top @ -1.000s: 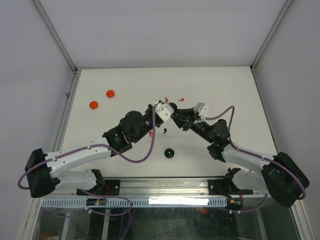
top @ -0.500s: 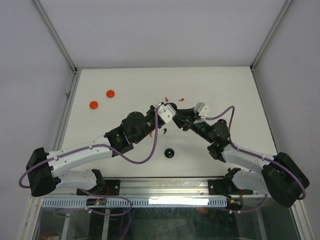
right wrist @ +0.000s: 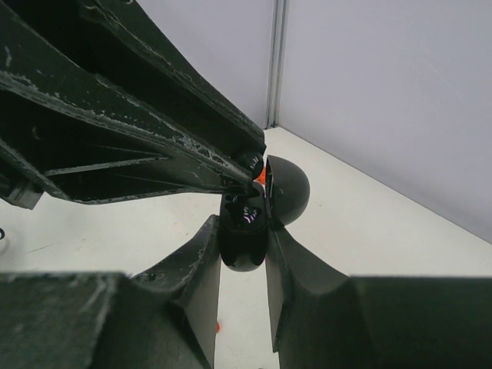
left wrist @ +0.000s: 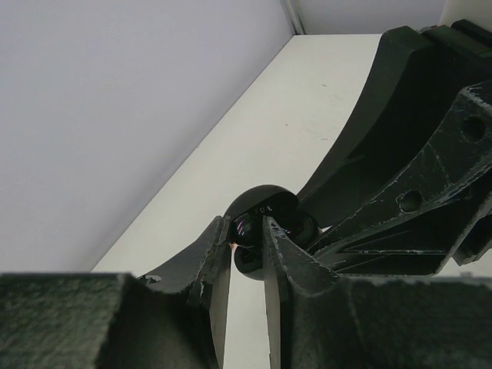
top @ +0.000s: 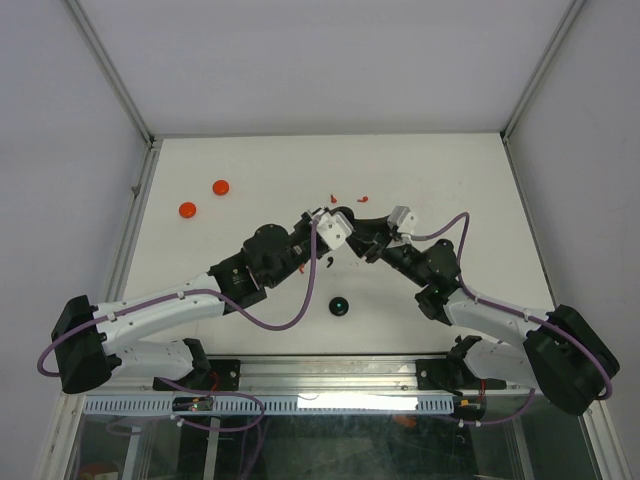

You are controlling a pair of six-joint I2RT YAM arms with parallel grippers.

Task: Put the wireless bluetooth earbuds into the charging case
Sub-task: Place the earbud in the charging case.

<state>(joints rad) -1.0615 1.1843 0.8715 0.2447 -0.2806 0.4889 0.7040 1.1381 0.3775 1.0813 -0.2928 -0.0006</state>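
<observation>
My right gripper (top: 352,228) (right wrist: 244,234) is shut on the small black charging case (right wrist: 244,244), held above the table with its round lid (right wrist: 289,188) swung open. My left gripper (top: 338,220) (left wrist: 247,233) is opening to let go of a glossy black earbud (left wrist: 247,227), its tips right at the case's open mouth (left wrist: 277,219). The left fingertips (right wrist: 247,163) enter the right wrist view from the upper left and touch the case top. Another black earbud (top: 328,263) lies on the table below the grippers. Red earbuds (top: 334,193) lie behind them.
Two red discs (top: 220,187) (top: 187,209) lie at the table's far left. A black disc with a green dot (top: 340,306) sits near the front middle. One more red earbud lies loose in front of the left gripper. Walls border the table on three sides.
My left gripper has moved a little right and nearer, bringing the earbud up against the case. The right gripper has held the case almost still.
</observation>
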